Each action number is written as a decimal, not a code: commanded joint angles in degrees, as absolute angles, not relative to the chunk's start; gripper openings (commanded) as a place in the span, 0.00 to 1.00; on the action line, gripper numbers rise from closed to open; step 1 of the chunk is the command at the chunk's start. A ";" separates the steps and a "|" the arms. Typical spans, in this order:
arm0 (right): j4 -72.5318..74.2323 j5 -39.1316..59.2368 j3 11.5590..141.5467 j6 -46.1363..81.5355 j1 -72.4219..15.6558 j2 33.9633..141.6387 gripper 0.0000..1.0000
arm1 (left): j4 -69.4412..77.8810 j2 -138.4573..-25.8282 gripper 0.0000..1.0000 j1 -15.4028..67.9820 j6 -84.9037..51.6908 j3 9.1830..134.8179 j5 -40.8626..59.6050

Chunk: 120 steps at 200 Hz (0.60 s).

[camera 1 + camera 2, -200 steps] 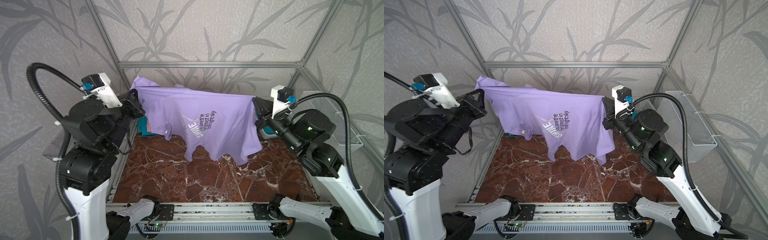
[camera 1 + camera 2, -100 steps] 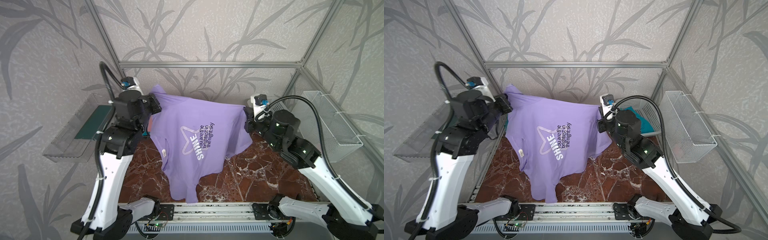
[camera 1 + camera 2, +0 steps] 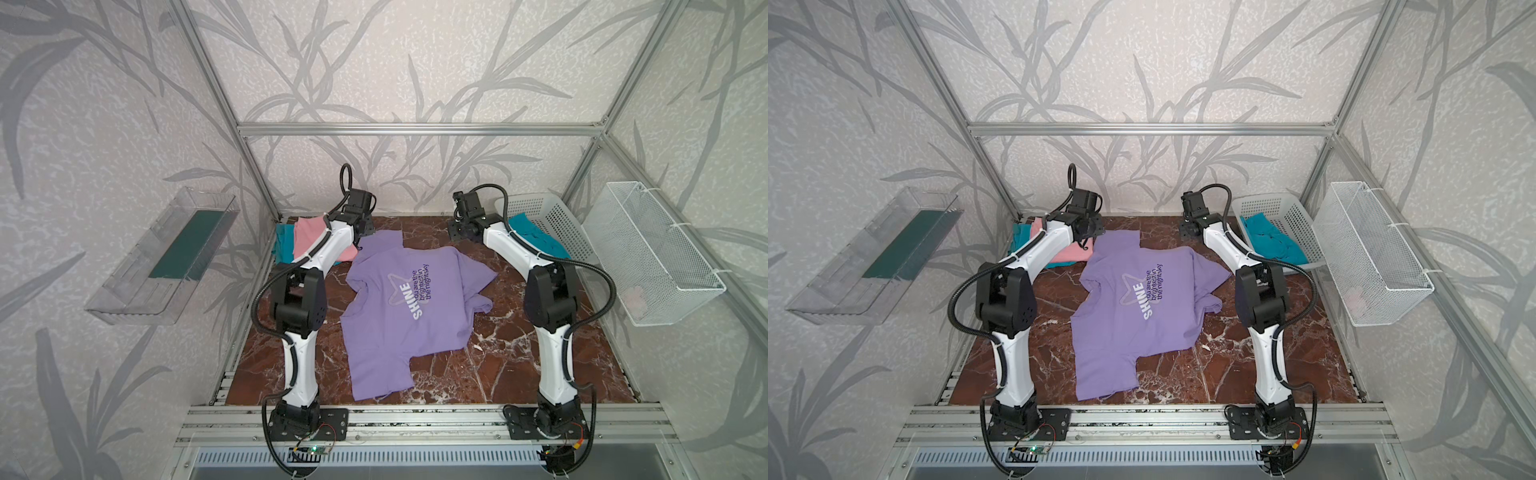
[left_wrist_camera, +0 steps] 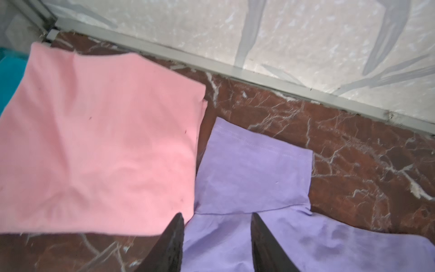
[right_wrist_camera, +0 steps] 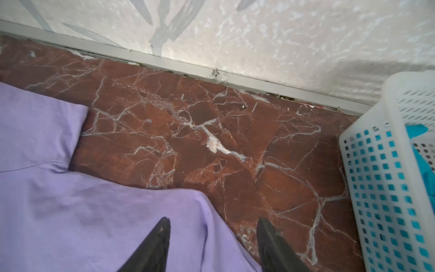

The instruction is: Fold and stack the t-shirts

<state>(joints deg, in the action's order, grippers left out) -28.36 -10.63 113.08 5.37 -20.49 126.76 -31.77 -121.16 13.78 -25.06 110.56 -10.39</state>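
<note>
Lavender t-shirt (image 3: 399,307) is spread print-up on the middle of the surface (image 3: 519,361); "SHINE" and "you are the brightest in the night sky" can be read. Left fingers (image 4: 174,235) and right fingers (image 5: 157,242) are parted and empty over its far edge.

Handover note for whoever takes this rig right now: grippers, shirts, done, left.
Left gripper: open, empty, over the lavender tee by its far sleeve.
Right gripper: open, empty, over that tee's far edge.
Lavender tee: spread print-up on the table, unfolded, one sleeve rumpled.
Done: pink tee folded on the stacked teal tee, far left corner.
Left: fold the lavender tee and stack it; the loose teal tee is still in the white basket.
</note>
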 commanded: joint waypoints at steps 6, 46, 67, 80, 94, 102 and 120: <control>-33.66 -9.25 116.65 5.75 -20.73 122.48 0.62 | -36.98 -117.21 0.48 14.87 -24.44 115.04 -9.74; -28.31 -8.63 93.51 8.40 -20.78 107.59 0.56 | -33.41 -107.54 0.46 19.36 -27.40 95.80 -9.55; -29.45 -8.52 84.20 10.30 -20.79 102.45 0.55 | -31.80 -102.51 0.45 22.73 -29.93 85.62 -9.92; -31.43 -9.76 80.18 11.29 -20.74 101.09 0.58 | -31.76 -100.20 0.45 24.51 -31.75 80.87 -9.77; -31.67 -11.22 76.38 12.12 -20.59 100.23 0.59 | -31.73 -98.10 0.44 25.82 -34.01 76.01 -9.27; -31.63 -11.17 74.83 12.51 -20.27 100.19 0.59 | -31.24 -97.02 0.44 26.31 -34.97 73.15 -8.75; -31.26 -10.59 72.98 13.18 -19.48 101.07 0.54 | -31.21 -95.25 0.43 26.54 -37.06 67.79 -9.15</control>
